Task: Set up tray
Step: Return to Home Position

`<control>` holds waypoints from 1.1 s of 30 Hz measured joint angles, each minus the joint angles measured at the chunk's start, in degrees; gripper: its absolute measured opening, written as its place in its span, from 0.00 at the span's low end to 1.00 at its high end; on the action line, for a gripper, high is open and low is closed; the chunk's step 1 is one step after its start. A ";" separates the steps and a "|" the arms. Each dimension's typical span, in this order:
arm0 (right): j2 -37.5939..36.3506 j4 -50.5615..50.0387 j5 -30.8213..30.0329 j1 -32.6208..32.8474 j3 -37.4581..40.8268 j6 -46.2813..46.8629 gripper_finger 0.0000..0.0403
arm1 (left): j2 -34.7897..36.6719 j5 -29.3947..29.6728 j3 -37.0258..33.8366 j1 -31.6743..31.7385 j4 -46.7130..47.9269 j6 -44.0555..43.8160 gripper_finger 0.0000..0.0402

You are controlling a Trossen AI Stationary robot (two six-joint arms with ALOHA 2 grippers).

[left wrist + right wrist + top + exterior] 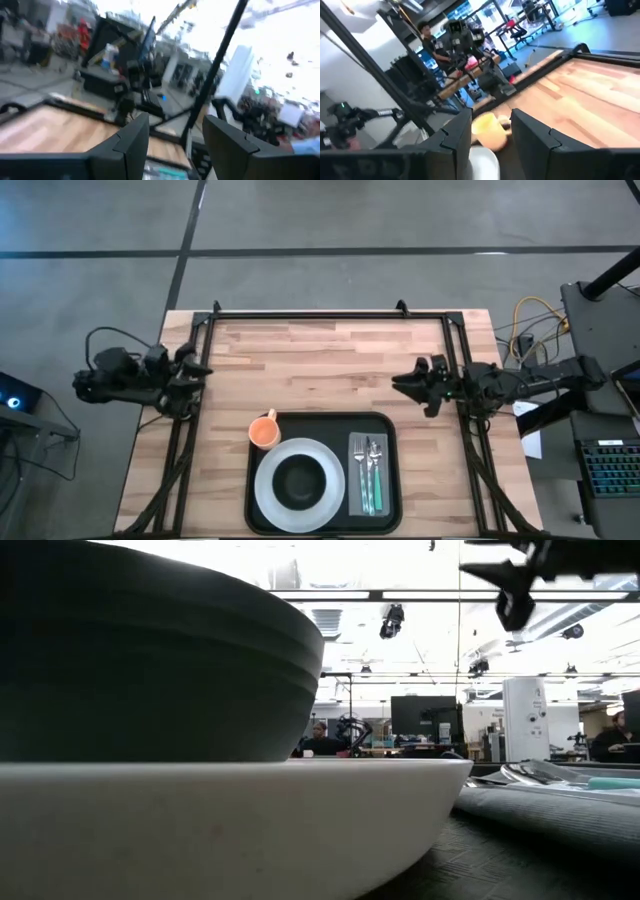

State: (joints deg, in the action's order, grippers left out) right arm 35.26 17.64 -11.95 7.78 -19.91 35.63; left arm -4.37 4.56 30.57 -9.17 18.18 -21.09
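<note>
high view shows the tray (325, 426) lying at the near middle of the table (330, 360), its near rim just inside the picture's edge. on its left part sits a white plate (268, 498) with a dark bowl (298, 480) in it. an orange cup (264, 432) stands on the tray's far left corner, just beside the plate. on the tray's right part lies a grey napkin (352, 505) carrying cutlery (368, 465) side by side. one piece reads green, but the pieces are too small to tell apart.

low view is filled on its left by the bowl and plate. only a strip of the tray and the napkin's edge show at the lower right, with the cutlery as a thin glint.

left pincer (203, 368) hangs at the table's left edge and right pincer (412, 394) over the right side, both well apart from the tray and holding nothing. each wrist view shows its two dark fingers spread with a clear gap. left wrist view is smeared, but the room beyond can be made out. right wrist view catches the cup as a blur between the fingers.
</note>
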 joint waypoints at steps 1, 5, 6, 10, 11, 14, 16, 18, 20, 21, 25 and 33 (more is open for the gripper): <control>-1.48 -0.17 0.03 -0.24 1.44 -0.24 0.32 | 1.51 0.55 -0.57 0.00 0.23 0.39 0.41; -5.56 2.79 -0.24 -0.65 7.16 -1.47 0.30 | 4.11 2.44 -2.87 0.00 3.49 3.78 0.41; -6.22 4.58 -0.22 -0.68 8.78 -1.90 0.30 | 4.06 3.03 -2.49 -0.02 3.40 4.62 0.41; -7.17 11.66 -0.97 -0.77 14.41 -3.15 0.29 | 2.50 5.30 -1.41 0.00 3.22 5.76 0.41; -7.19 12.62 -1.69 -0.73 15.56 -3.27 0.29 | 2.18 7.18 -1.55 0.00 4.45 6.00 0.41; -7.16 15.05 -4.33 -0.81 19.25 -3.34 0.29 | 2.25 11.01 -1.04 -0.02 3.64 5.74 0.41; -7.14 12.46 -5.08 -1.27 19.41 -3.37 0.29 | 2.80 14.37 -0.60 0.00 3.80 6.34 0.41; -7.13 11.09 -5.69 -1.98 19.40 -3.55 0.30 | 3.50 16.27 -0.57 0.00 4.32 6.77 0.41; -7.14 9.92 -5.97 -2.78 19.40 -4.13 0.30 | 4.05 16.67 -0.20 -0.02 5.41 7.01 0.41; -7.13 9.56 -5.84 -3.18 19.40 -4.56 0.30 | 4.08 16.81 0.18 -0.02 6.88 6.65 0.41; -7.19 9.01 -5.89 -4.75 19.40 -5.63 0.31 | 4.03 16.78 0.15 -0.02 11.98 1.75 0.41; -6.92 7.72 -6.22 -5.61 19.40 -5.67 0.29 | 4.10 16.79 -1.64 -0.02 15.98 -0.23 0.41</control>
State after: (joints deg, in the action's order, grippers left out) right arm 28.34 25.36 -18.17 2.17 -0.51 29.95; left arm -0.27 21.35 28.94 -9.19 34.15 -21.33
